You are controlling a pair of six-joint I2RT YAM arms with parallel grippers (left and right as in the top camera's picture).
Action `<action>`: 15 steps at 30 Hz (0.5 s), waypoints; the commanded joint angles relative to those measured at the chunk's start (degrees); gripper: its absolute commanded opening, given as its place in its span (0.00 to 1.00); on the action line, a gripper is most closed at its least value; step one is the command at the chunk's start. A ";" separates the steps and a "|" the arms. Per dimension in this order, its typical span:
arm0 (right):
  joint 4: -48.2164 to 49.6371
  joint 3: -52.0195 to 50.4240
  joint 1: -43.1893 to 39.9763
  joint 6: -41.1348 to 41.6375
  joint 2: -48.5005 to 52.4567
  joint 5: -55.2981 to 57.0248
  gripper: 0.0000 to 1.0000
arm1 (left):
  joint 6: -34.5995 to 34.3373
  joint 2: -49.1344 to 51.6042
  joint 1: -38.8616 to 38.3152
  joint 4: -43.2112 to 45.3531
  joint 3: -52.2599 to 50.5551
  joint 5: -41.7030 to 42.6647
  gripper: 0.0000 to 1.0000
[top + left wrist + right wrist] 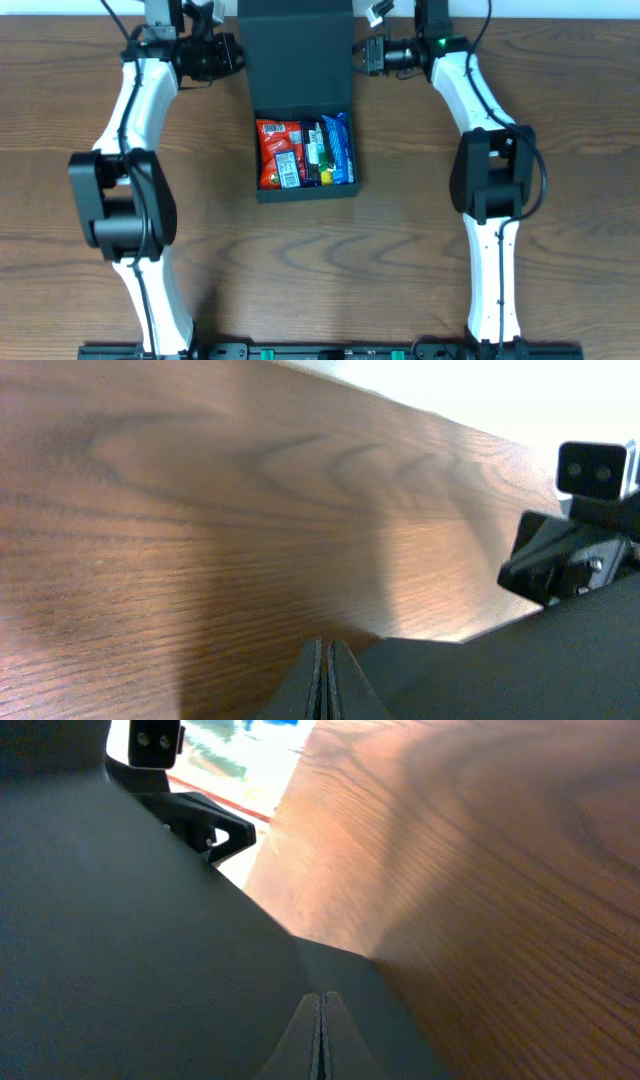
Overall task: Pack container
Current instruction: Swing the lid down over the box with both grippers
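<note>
On brown wooden table (400, 250), dark green-black matte cardboard container (305, 193) runs 12-to-6, lid toward 12; left gripper (325, 682) and right gripper (320, 1038) are each shut.

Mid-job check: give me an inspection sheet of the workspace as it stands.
Surface: wood-grain table, no spills seen.
Job's things: container open, lid folded toward the far side; red, green and blue snack packets side by side inside.
Clutter: nothing seen.
Grippers: left gripper and right gripper both shut, one at each side edge of the lid; whether they pinch it cannot be told.
Cables: black cables run along the arms, away from the container.
Surroundings: pale strip beyond the table's far edge.
</note>
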 commanded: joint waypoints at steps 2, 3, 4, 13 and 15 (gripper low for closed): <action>-0.85 1.90 0.42 -1.88 -5.53 -3.65 0.02 | 6.99 -4.90 -0.66 -2.47 1.73 1.92 0.06; -1.18 1.90 0.48 -2.19 -5.86 -3.72 0.02 | 8.17 -5.55 -0.66 -3.23 1.73 1.92 0.06; -1.44 1.90 0.50 -2.21 -6.32 -3.85 0.02 | 9.03 -6.05 -0.63 -3.96 1.73 1.84 0.06; -8.50 1.90 1.20 -7.56 -9.53 -4.85 0.01 | 18.47 -9.55 -0.63 -11.85 1.73 1.62 0.06; -11.30 1.90 1.22 -9.68 -10.51 -4.50 0.02 | 20.59 -10.45 -0.63 -13.79 1.73 1.44 0.05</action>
